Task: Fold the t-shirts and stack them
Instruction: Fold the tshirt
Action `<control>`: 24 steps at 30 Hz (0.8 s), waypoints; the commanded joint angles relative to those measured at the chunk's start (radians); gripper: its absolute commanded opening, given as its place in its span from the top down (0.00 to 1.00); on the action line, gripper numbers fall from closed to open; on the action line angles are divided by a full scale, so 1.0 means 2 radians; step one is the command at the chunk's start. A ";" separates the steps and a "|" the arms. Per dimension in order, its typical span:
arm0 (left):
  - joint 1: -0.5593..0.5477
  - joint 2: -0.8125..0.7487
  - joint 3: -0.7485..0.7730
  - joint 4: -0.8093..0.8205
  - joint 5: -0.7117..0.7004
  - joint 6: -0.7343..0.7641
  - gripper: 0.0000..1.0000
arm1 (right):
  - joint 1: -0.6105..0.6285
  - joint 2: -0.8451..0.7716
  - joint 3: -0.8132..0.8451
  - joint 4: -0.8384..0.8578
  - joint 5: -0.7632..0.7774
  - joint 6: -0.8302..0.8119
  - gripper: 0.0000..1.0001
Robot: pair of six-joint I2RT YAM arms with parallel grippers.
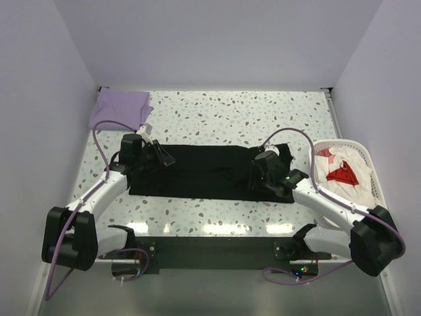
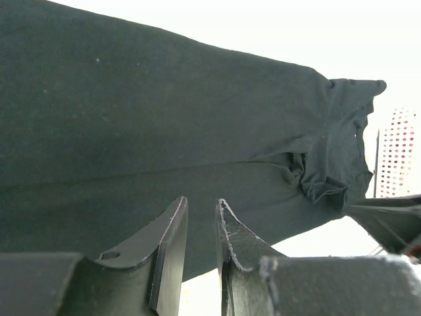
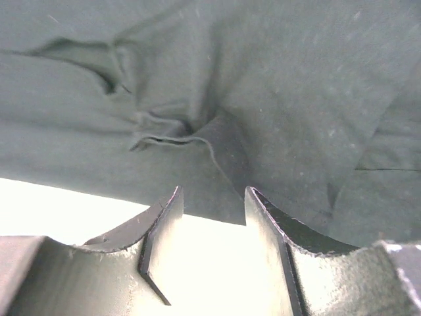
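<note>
The black t-shirt (image 1: pixel 204 170) lies flat as a long strip across the middle of the table, with wrinkles at its right end. It also shows in the left wrist view (image 2: pixel 164 112) and in the right wrist view (image 3: pixel 283 85). The pale lavender t-shirt (image 1: pixel 120 105) lies folded at the back left corner. My left gripper (image 1: pixel 161 157) hovers over the shirt's left end; its jaws (image 2: pixel 202 205) stand a narrow gap apart with nothing between them. My right gripper (image 1: pixel 258 172) is at the shirt's right end, open and empty (image 3: pixel 212 192), its tips at the cloth's edge.
A white plastic basket (image 1: pixel 365 155) with white and red garments stands at the right edge of the table; its holed wall shows in the left wrist view (image 2: pixel 398 151). White walls close in the table at the back and on both sides.
</note>
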 commanded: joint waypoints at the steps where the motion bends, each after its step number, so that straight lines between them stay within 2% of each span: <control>1: -0.003 -0.002 0.004 0.024 -0.008 -0.002 0.72 | 0.001 -0.028 0.030 -0.023 0.028 0.008 0.54; 5: -0.003 -0.003 0.002 0.024 -0.010 -0.002 0.72 | -0.001 0.012 0.082 -0.025 0.084 0.001 0.55; 7: -0.003 -0.002 0.002 0.023 -0.010 -0.001 0.72 | -0.005 0.057 0.098 -0.015 0.089 -0.002 0.57; 10: -0.003 -0.002 0.002 0.021 -0.016 0.002 0.72 | -0.006 0.113 0.116 0.002 0.090 -0.001 0.62; 11: -0.003 -0.001 0.001 0.022 -0.018 0.003 0.72 | -0.006 0.123 0.117 0.008 0.086 0.000 0.66; 16: -0.003 0.000 -0.008 0.027 -0.024 -0.001 0.72 | -0.001 0.139 0.089 0.038 0.042 0.010 0.81; 19: -0.003 0.000 -0.020 0.034 -0.028 -0.008 0.73 | 0.011 0.133 0.047 0.059 0.025 0.019 0.82; 24: -0.003 0.002 -0.043 0.060 -0.033 -0.018 0.73 | 0.017 0.163 0.029 0.067 0.022 0.021 0.82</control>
